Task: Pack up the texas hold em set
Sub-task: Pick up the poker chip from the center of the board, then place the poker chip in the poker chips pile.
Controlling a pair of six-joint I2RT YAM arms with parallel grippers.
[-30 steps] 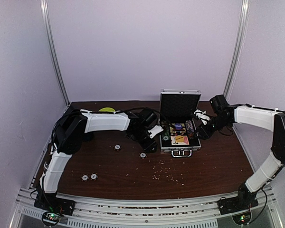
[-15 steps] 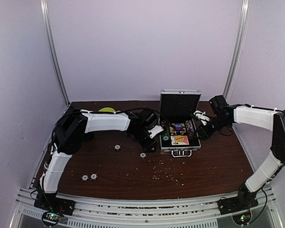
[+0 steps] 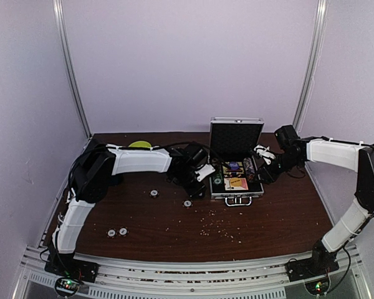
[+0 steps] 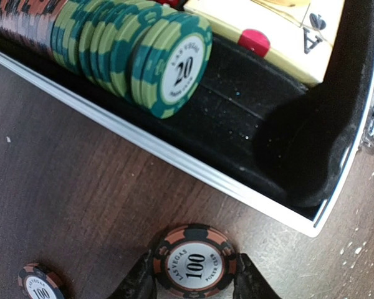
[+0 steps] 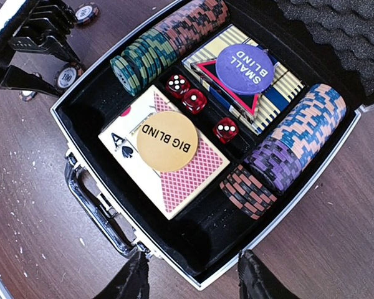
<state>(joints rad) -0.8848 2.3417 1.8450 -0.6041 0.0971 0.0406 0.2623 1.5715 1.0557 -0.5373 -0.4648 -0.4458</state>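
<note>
The silver case (image 3: 235,195) lies open at mid-table with its lid up. Inside it stand rows of poker chips (image 5: 140,59), two card decks (image 5: 193,171), three red dice (image 5: 196,99) and the BIG BLIND (image 5: 164,141) and SMALL BLIND (image 5: 244,68) buttons. My left gripper (image 4: 194,278) is just outside the case's left wall (image 4: 174,156), shut on an orange-black 100 chip (image 4: 194,260) on the table. A second 100 chip (image 4: 40,285) lies beside it. My right gripper (image 5: 193,277) hangs open over the case's corner near the handle (image 5: 93,205), holding nothing.
Loose chips lie on the brown table at the left (image 3: 154,193), (image 3: 187,203) and near the front (image 3: 111,233), (image 3: 123,232). Pale crumbs (image 3: 218,227) are scattered ahead of the case. A lime-green bowl (image 3: 139,144) sits at the back behind the left arm.
The left fingers have closed in on the 100 chip. Both arms have stayed almost where they were.
</note>
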